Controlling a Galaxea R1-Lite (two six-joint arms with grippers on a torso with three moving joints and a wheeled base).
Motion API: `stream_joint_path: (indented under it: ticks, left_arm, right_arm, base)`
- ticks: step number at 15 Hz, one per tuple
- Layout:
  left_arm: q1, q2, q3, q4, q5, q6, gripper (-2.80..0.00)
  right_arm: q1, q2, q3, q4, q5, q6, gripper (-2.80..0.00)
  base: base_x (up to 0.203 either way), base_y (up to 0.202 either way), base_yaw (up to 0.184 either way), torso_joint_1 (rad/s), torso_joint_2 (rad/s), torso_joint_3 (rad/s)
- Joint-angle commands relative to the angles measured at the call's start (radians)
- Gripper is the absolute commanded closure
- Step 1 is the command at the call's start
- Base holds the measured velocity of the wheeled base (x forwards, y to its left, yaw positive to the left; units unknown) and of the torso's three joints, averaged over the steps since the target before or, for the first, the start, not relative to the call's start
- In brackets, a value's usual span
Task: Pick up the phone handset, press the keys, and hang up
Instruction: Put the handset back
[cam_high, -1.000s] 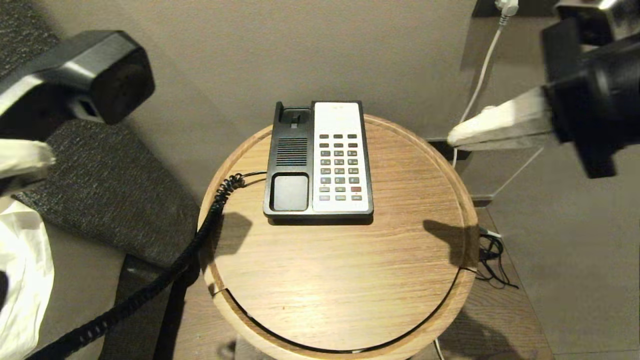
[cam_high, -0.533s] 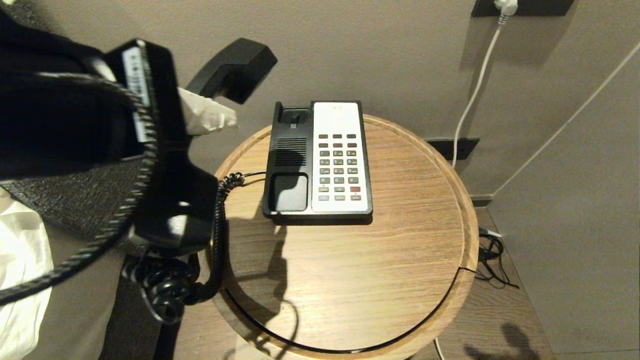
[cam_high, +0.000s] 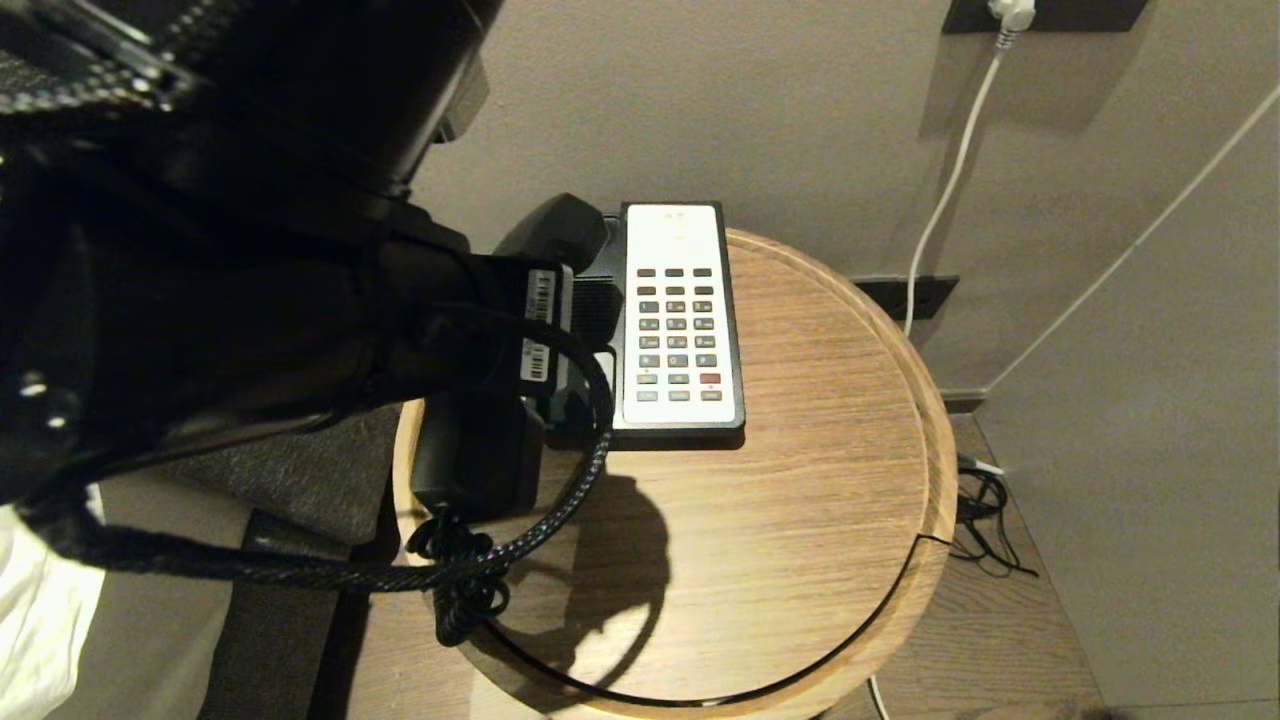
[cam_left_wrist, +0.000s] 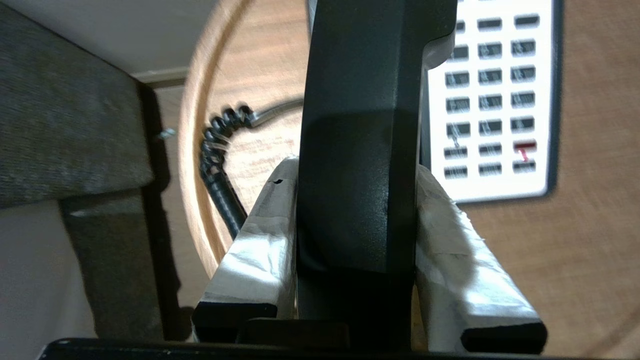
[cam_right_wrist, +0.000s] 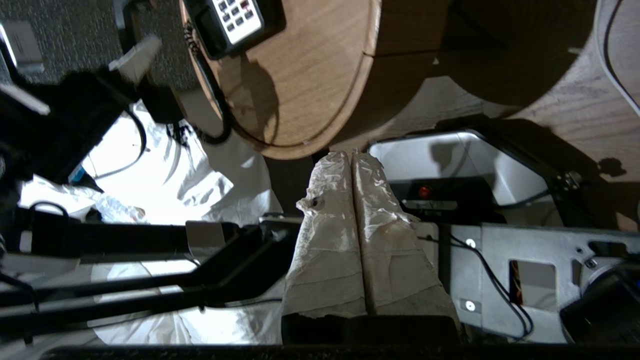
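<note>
Hovering over the cradle side of the black-and-white phone base (cam_high: 680, 320): long, rigid, probably light, smooth black plastic handset (cam_left_wrist: 357, 150), clamped mid-body between left gripper's (cam_left_wrist: 357, 210) 2 taped fingers (cam_left_wrist: 260, 240); right gripper's (cam_right_wrist: 351, 165) fingers pressed together.

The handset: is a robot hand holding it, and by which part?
Yes. The left hand clamps the phone handset by its long sides. The right hand is shut and empty.

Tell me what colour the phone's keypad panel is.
White, with dark keys and one red key; the keypad panel shows best in the head view.
</note>
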Motion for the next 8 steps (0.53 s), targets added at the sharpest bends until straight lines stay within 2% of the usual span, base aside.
stream_joint_path:
  ticks: [1,4,8]
  left_arm:
    - [0.004,0.054,-0.056,0.029,0.032,-0.003,0.00]
    - [0.010,0.114,-0.143,0.072,0.071,-0.006,0.00]
    - [0.036,0.179,-0.184,0.074,0.084,-0.004,0.00]
  right_arm:
    - [0.000,-0.046,0.014,0.021,0.000,0.006,0.00]
    - [-0.001,-0.094,0.046,0.047,0.000,0.006,0.00]
    - [-0.001,-0.130,0.047,0.084,0.000,0.006,0.00]
  base:
    - [0.000,0.000,0.000,0.000,0.00,0.000]
    - [0.000,0.000,0.000,0.000,0.00,0.000]
    - [0.000,0.000,0.000,0.000,0.00,0.000]
